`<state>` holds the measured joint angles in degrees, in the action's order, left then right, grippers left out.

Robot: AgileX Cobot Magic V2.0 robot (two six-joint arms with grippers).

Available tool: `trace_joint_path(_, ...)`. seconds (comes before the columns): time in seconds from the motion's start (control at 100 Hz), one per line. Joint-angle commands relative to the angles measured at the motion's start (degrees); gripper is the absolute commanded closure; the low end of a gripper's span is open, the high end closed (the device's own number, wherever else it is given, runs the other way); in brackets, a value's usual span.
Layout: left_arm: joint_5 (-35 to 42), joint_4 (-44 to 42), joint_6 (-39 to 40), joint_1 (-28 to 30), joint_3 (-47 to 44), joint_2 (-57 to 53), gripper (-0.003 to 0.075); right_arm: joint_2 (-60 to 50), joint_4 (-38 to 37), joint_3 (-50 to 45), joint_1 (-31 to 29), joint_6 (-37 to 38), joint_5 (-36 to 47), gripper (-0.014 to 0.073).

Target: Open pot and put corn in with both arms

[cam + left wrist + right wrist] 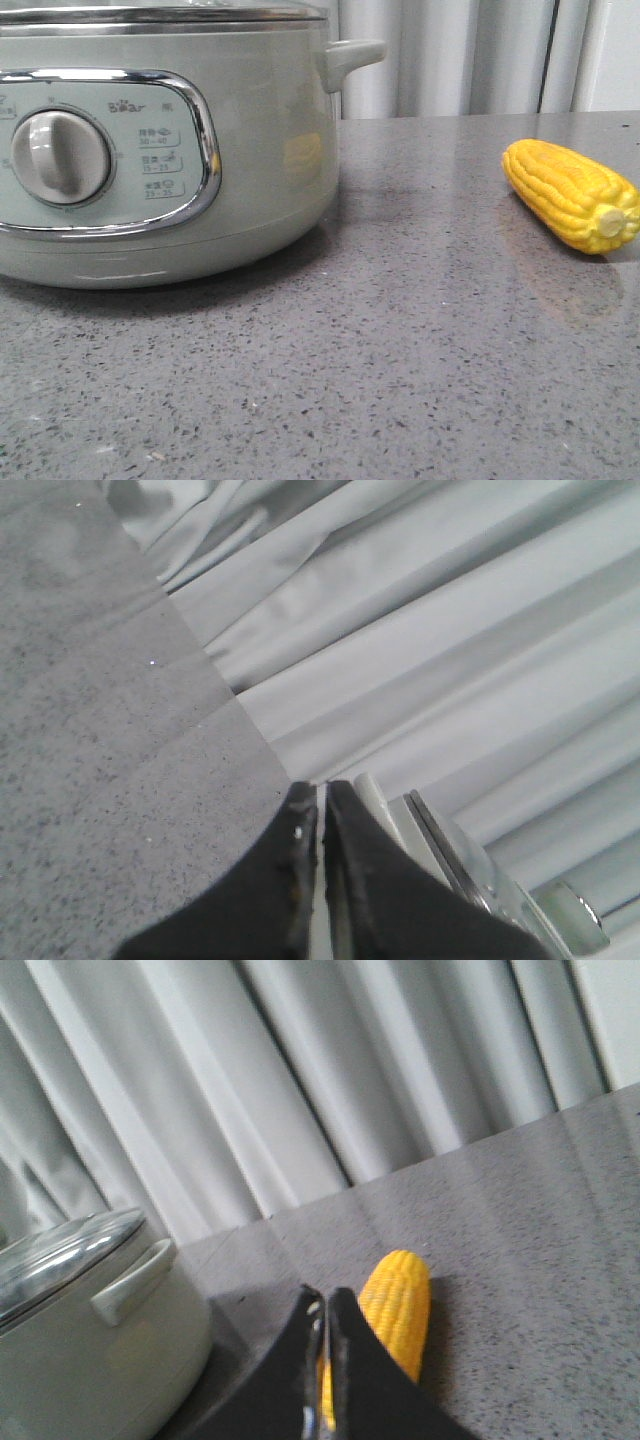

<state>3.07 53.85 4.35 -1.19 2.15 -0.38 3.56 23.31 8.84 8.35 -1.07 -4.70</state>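
The sage-green pot (260,180) stands at the left of the front view with its glass lid (160,14) closed on the steel rim. Out to the right, the yellow corn (570,195) lies on the grey counter with its pale stub toward the camera. Neither gripper appears in the front view. My right gripper (325,1295) is shut and holds nothing. It hovers short of the corn (400,1300), and the pot (80,1360) with its lid (60,1250) sits off to one side. My left gripper (322,790) is shut and empty, beside the pot's lid rim (455,855).
Pale curtains (450,55) hang behind the speckled grey counter (400,350). The pot's stubby side handle (350,55) sticks out toward the corn. A stretch of counter separates pot and corn.
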Motion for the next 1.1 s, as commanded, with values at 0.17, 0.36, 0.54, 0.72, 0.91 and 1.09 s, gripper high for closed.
trace_joint_path(0.17,-11.83,-33.12,0.04,-0.47,19.66,10.73,0.0741,18.42,-25.37,20.59,-0.21,-0.38,-13.14,0.0636)
trace_joint_path(0.36,-16.44,-42.00,-2.80,-0.47,31.14,23.37,0.0662,28.33,-26.84,29.15,-0.21,-0.38,-14.03,0.0620)
trace_joint_path(0.54,-16.18,-41.89,-9.15,-0.47,36.39,29.87,0.0306,32.04,-26.84,30.59,-0.10,-0.38,-13.20,0.0339)
trace_joint_path(0.72,-14.38,-41.04,-10.76,-4.99,39.20,33.72,0.0281,32.28,-26.27,30.59,-0.10,-0.38,-13.57,0.0048)
trace_joint_path(0.91,-9.86,-41.04,-11.84,-16.48,40.45,40.58,0.0279,32.77,-26.27,30.59,-0.10,-0.38,-13.57,0.0040)
trace_joint_path(1.09,3.23,-41.57,-11.86,-26.85,40.45,48.51,0.0279,33.35,-26.27,30.59,-0.10,-0.38,-13.57,0.0040)
